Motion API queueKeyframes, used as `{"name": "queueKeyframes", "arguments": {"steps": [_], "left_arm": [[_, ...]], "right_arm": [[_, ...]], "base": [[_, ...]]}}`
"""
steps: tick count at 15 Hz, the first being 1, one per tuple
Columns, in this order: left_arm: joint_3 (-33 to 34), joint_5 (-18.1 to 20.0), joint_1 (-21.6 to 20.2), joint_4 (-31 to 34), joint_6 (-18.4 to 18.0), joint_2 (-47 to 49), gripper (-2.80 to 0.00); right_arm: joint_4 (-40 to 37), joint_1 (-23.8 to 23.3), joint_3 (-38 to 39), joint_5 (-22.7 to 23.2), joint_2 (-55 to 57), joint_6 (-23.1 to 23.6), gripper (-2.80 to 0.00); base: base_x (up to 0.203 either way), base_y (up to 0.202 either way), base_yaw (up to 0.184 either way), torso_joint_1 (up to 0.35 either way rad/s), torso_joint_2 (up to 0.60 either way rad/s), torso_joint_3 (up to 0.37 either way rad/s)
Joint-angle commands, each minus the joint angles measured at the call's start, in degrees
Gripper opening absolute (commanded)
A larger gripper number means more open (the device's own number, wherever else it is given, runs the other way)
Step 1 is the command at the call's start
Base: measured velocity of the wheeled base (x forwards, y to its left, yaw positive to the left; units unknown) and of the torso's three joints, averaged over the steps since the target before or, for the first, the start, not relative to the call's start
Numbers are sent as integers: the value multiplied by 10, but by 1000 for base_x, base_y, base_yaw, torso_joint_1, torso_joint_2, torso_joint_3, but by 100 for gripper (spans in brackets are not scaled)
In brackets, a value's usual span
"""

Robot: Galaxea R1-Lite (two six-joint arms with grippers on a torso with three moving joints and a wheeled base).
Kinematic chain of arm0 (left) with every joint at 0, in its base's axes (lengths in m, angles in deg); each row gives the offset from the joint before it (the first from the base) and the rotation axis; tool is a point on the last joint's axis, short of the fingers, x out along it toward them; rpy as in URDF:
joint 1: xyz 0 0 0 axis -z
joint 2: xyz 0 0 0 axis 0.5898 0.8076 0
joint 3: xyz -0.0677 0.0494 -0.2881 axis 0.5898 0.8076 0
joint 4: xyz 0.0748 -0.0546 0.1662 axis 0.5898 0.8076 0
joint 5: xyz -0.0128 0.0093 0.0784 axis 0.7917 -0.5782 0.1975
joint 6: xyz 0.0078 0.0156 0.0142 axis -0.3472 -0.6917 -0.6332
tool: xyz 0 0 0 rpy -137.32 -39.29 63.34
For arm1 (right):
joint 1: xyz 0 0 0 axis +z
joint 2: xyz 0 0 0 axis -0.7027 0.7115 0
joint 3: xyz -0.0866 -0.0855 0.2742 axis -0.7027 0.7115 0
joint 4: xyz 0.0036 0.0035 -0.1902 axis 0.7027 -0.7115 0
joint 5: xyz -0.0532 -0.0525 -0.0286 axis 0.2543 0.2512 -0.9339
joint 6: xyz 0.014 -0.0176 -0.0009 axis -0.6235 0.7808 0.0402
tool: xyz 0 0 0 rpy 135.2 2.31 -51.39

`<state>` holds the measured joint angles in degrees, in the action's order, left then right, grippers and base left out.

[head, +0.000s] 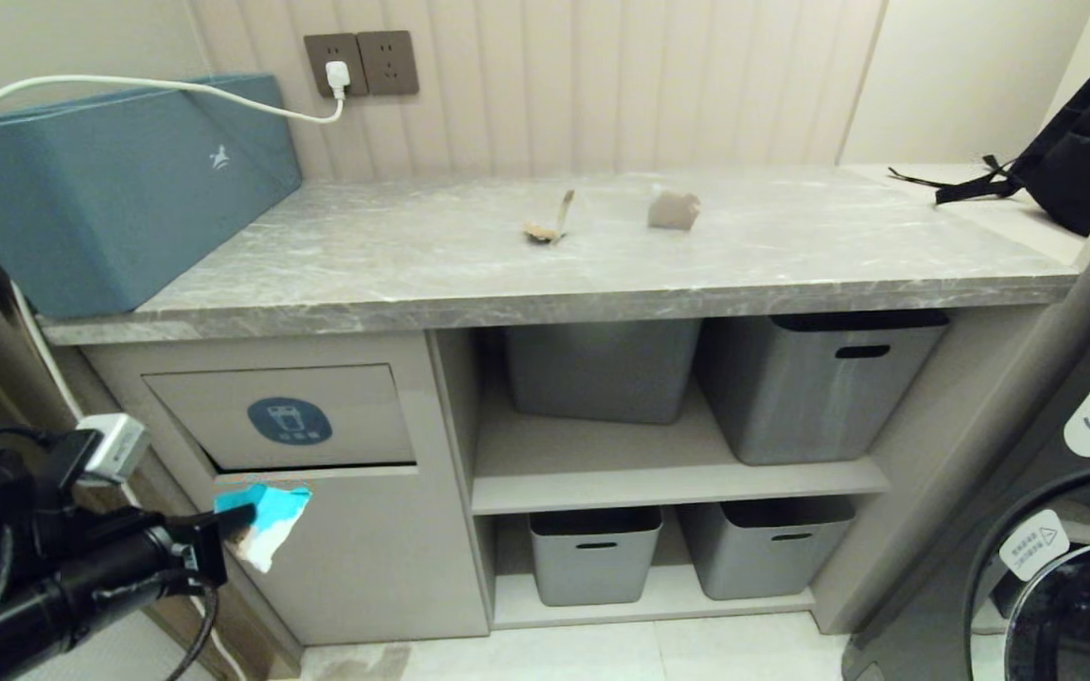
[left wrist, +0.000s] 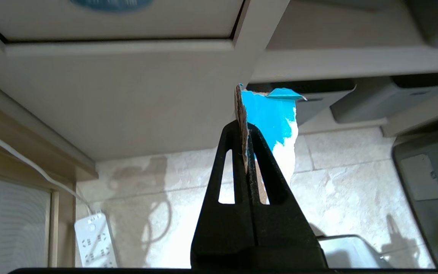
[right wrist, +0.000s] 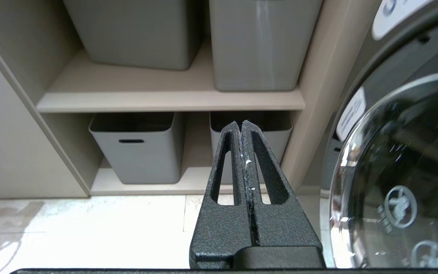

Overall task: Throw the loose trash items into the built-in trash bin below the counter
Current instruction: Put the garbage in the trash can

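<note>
The left end effector [head: 240, 518] is clamped on the turquoise-and-white wrapper [head: 272, 522], pinching it by one edge so that most of the sheet hangs free past the fingertips, a hold that leaves the loose part ready to go in first. It hangs low in front of the beige cabinet, just below the tilting flap [head: 282, 416] of the built-in trash bin (the one with the blue oval sticker [head: 289, 421]), and a dark gap shows along the flap's lower edge, so the opening seems to lie right above the wrapper, though how far the flap is tilted I cannot tell from here. In the left wrist view the wrapper [left wrist: 272, 121] stands upright between the closed fingers [left wrist: 259, 167], with the cabinet front close ahead. The right end effector [right wrist: 242, 125] is pressed together on nothing, parked low and facing the grey tubs [right wrist: 133, 146] on the shelves. Two scraps are left on the marble surface [head: 413, 255]: the thin paper strip [head: 553, 219] and the crumpled paper wad [head: 673, 210], near each other toward the back and well apart from the bin. Around them sit a teal-blue box [head: 119, 189] directly above the bin, a black backpack [head: 1075, 151] at the far right, and a washing machine [head: 1065, 530] beside the shelves. The flap itself is likely the main obstacle, since it must be pushed in before the wrapper can drop
</note>
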<state>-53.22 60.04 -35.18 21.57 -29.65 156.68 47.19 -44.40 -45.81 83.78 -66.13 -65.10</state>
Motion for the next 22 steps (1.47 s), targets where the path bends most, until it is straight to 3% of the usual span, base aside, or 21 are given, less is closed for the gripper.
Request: {"name": "queueKeyframes", "arguments": {"steps": [1,5,10,16,19,22], "left_arm": [[0,0,-1,-5,-2,29,-280],[-2,1,-2,-62,5,73,-280],[-8,6,-2,-84,22,101,-280],[-24,6,-3,-255,47,202,-280],[-61,6,-7,-330,50,272,-280],[-127,6,-5,-357,61,324,-280]], "right_arm": [[0,0,0,0,0,0,-280],[0,0,-1,0,0,-1,-280],[0,0,0,0,0,-1,-280],[0,0,0,0,0,-1,-280],[0,0,0,0,0,-1,-280],[0,0,0,0,0,-1,-280]], "base": [[0,0,0,-191,479,286],[0,0,0,-173,461,292],[0,0,0,-139,442,303],[0,0,0,-23,92,66],[0,0,0,0,0,0],[0,0,0,0,0,0]]}}
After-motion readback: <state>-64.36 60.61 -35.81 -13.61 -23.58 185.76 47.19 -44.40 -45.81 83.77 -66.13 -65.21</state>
